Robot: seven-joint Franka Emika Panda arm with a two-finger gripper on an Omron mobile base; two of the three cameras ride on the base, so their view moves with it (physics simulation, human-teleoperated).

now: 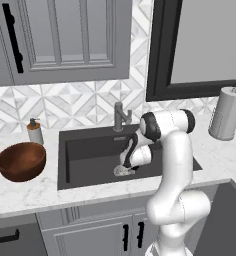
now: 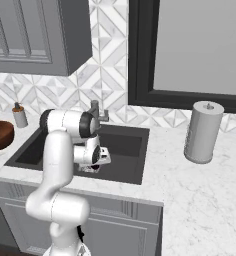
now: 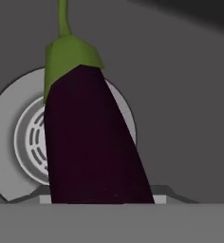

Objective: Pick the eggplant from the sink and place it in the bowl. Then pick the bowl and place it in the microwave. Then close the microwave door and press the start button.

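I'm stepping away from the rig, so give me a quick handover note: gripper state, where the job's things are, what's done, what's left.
Gripper: down in the sink, around the eggplant; whether the jaws grip it cannot be told.
Eggplant: lying over the sink's drain, stem pointing away from the hand.
Bowl: on the counter left of the sink, with nothing in it.
Done: reach to the eggplant.
Left: lift it, put it in the bowl, bowl into the microwave, close the door, press start.

Flat, even rendered light, no glare; soft shading darkens the sink [image 1: 90, 145]; edges slightly blurred
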